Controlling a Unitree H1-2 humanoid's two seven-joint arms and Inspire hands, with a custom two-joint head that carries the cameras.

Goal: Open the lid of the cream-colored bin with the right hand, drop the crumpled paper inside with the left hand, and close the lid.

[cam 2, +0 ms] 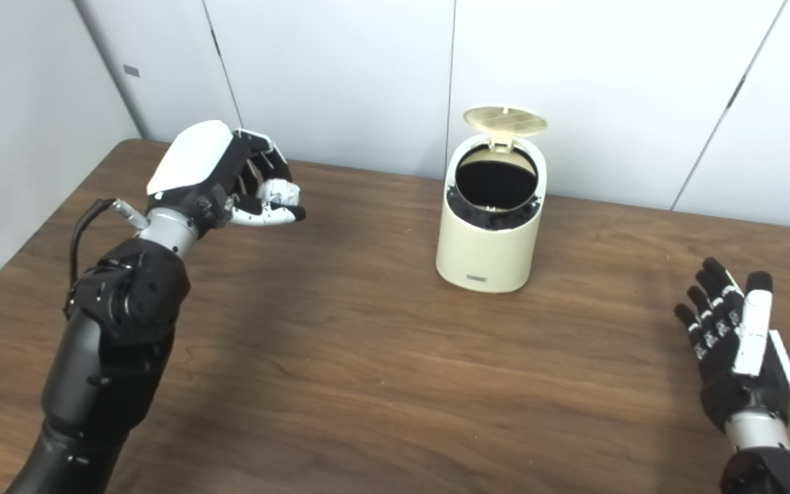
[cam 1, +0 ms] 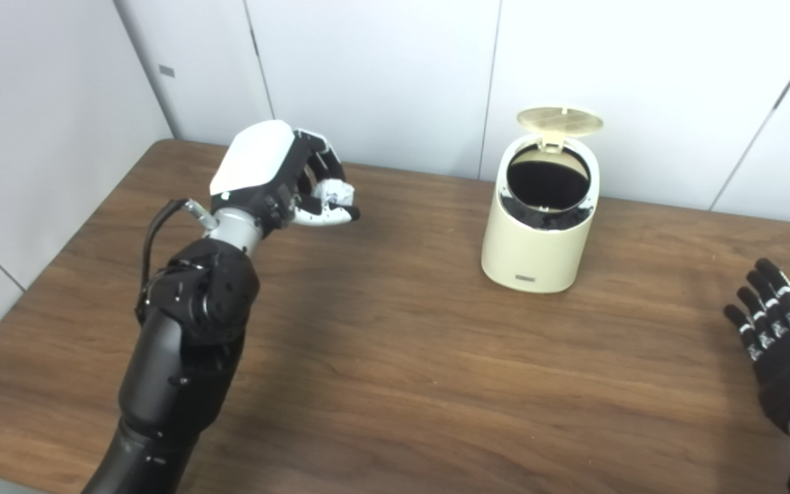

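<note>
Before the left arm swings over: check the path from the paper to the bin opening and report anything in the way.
Nothing visible blocks it. The left hand holds the crumpled paper above bare table, left of the cream-colored bin. The lid stands open at the back, the opening is uncovered, and the right hand waits open far to the right.

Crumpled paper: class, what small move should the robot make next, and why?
Probably carry the left hand rightward until it is over the cream-colored bin. Its fingers hold the crumpled paper well left of the bin, whose lid already stands open; the right hand waits aside.
</note>
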